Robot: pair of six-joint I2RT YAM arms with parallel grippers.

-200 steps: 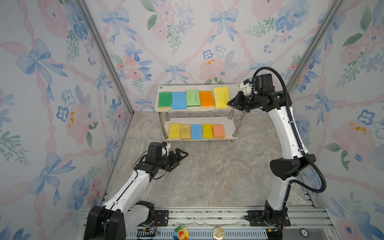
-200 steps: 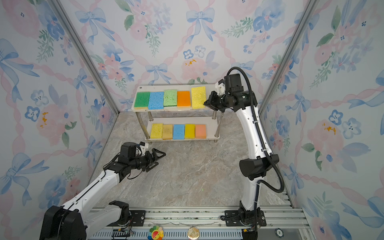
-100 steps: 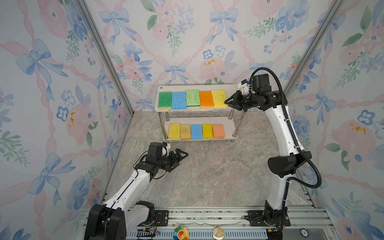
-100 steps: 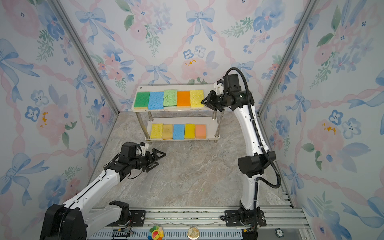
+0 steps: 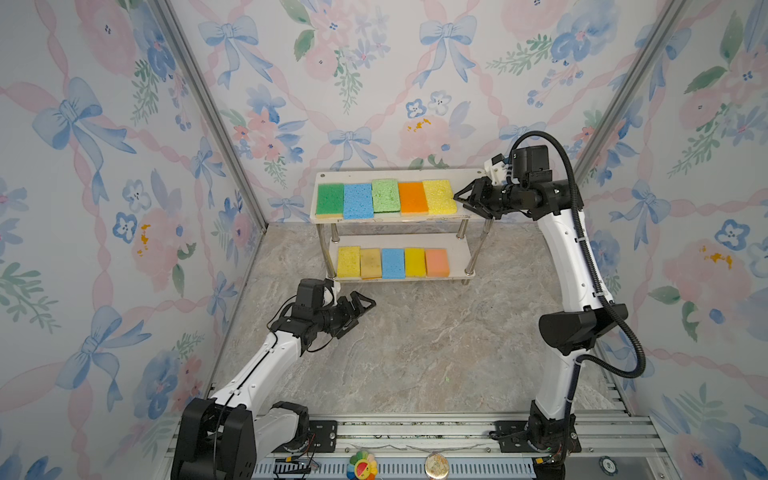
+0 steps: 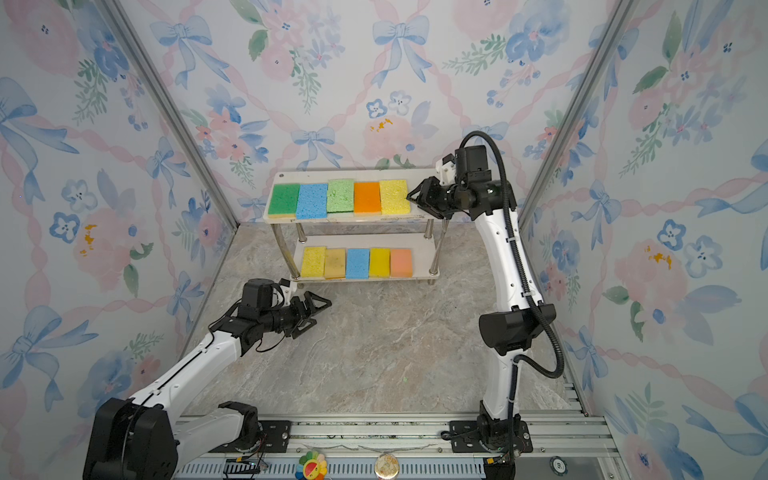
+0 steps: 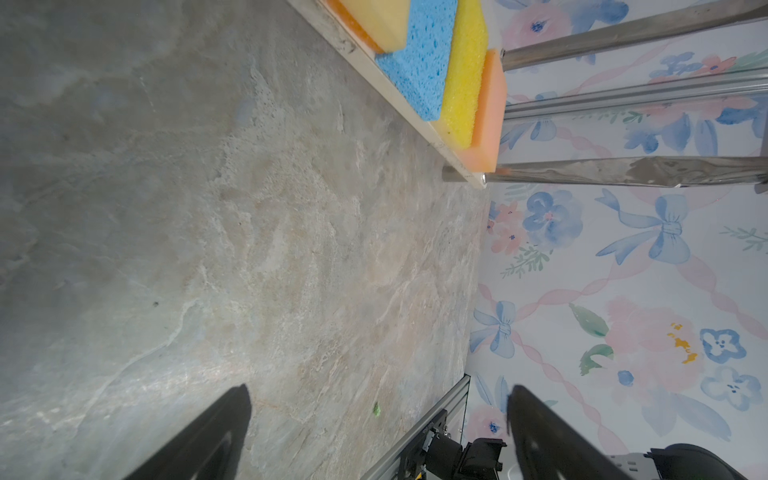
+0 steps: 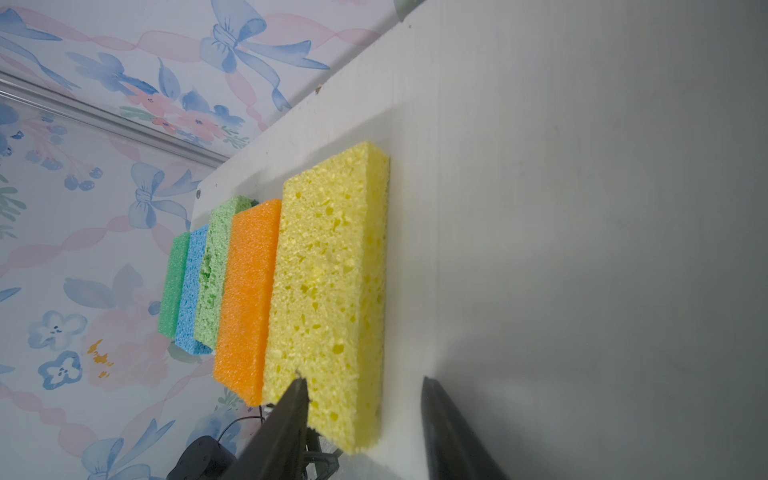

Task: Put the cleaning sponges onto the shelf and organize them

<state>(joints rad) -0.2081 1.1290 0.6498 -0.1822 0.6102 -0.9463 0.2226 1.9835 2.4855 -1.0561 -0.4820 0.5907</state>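
The right gripper stood at the top board of the shelf, jaws parted partway, one finger over the near end of the yellow sponge, which lay flat and ungripped, last in its row of five. The left gripper hovered over the bench, jaws wide and empty.

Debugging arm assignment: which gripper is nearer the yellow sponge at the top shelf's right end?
Right. The right gripper is open at the yellow sponge's right edge; the left gripper is open low over the table, before the shelf's lower board.
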